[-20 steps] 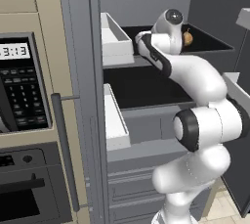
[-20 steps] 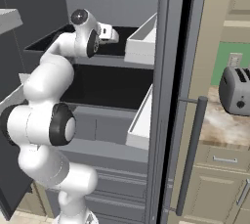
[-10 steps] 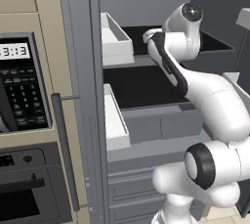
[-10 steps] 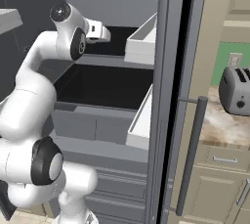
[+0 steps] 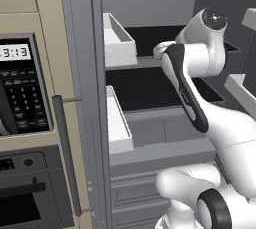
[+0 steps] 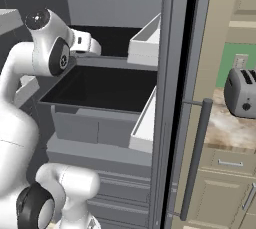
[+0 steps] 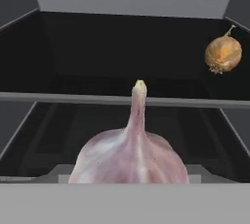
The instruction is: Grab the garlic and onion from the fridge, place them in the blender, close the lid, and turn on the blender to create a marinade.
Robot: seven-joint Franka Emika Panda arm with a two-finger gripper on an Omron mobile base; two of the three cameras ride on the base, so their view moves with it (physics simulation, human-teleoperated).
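Garlic [image 7: 131, 157]: pale pink bulb, pointed tip up, at the bottom centre of the hand view, right at the jaws; jaws hidden behind it, so whether they clamp it or stand apart cannot be told.
Onion [image 7: 223, 54]: golden-brown, on the dark upper shelf [image 7: 122, 99] of the fridge [image 5: 82, 73], far right, well apart from the garlic.
Arm [image 5: 192, 80]: reaches in at upper-shelf level between white door bins [image 5: 117, 43].
Toaster [image 6: 241, 92]: on tabletop [image 6: 225, 128], right of the fridge.

One garlic [image 7: 129, 157], one onion [image 7: 223, 54], one toaster [image 6: 241, 92].
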